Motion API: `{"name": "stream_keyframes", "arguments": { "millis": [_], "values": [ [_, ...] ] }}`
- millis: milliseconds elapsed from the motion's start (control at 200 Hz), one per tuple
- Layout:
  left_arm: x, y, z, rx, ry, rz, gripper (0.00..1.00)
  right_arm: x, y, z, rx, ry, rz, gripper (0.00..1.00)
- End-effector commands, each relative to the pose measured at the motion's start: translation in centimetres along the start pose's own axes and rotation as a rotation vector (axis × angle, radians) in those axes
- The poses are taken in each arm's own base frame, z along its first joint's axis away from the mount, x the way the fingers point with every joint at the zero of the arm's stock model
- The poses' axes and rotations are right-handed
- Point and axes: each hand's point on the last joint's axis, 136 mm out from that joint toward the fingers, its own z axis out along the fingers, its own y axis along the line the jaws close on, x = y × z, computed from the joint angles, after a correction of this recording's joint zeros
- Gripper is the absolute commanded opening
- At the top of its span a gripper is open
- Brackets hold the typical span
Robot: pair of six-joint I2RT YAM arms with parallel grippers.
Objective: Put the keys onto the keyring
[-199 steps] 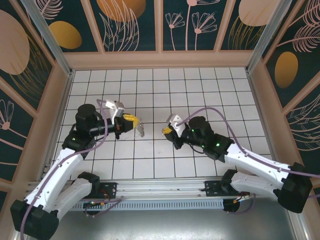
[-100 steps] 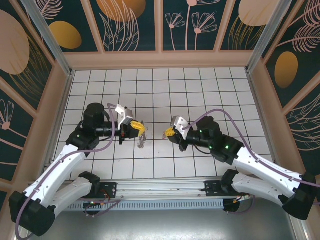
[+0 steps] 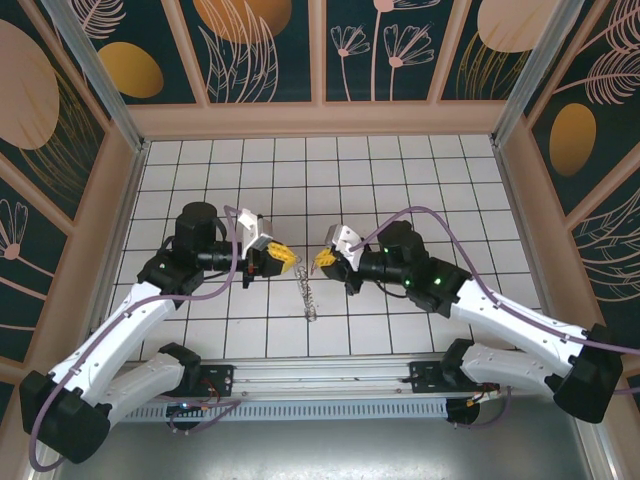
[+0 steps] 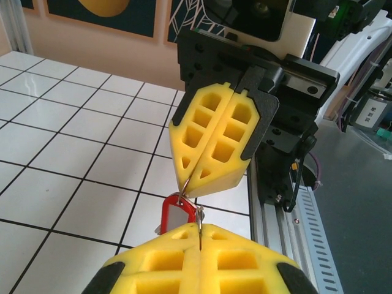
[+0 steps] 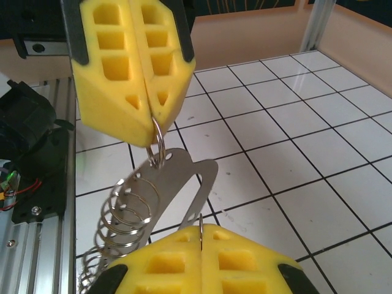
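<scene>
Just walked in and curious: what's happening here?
Above the table, the left gripper is shut on the keyring, its metal plate and coil dangling. The right gripper, tip to tip with it, is shut and appears to hold the red key. Whether the key is threaded on yet, I can't tell.

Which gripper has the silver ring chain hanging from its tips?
The left gripper: its shut tips pinch the ring carrying it; the right gripper pinches a thin sliver.

A white table (image 3: 400, 170) ruled with a dark grid meets beige-framed wall panels (image 3: 400, 50), dark teal with orange discs and pale line-drawn plants. An aluminium rail (image 3: 320, 372) lines the table's near edge.
</scene>
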Motion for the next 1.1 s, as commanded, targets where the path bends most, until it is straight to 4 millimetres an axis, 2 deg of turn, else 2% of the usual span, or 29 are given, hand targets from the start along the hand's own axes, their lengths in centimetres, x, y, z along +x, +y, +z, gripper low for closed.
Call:
{"name": "stream_keyframes", "arguments": {
  "millis": [0,245,611,1096],
  "values": [
    [-1.1,-0.5,0.0,0.019,-0.009,0.052,0.00,-3.9,0.6,-0.4,-0.034,-0.114,-0.061,0.00],
    [-0.8,-0.5,0.3,0.017,0.000,0.051,0.00,-4.8,1.3,-0.2,-0.058,-0.137,-0.072,0.00],
    [-0.7,-0.4,0.3,0.013,0.003,0.053,0.00,-4.5,1.5,0.6,-0.069,-0.122,-0.073,0.00],
    [-0.8,-0.2,0.3,-0.004,0.005,0.056,0.00,-4.3,1.2,0.0,-0.034,-0.114,-0.069,0.00]
  ]
}}
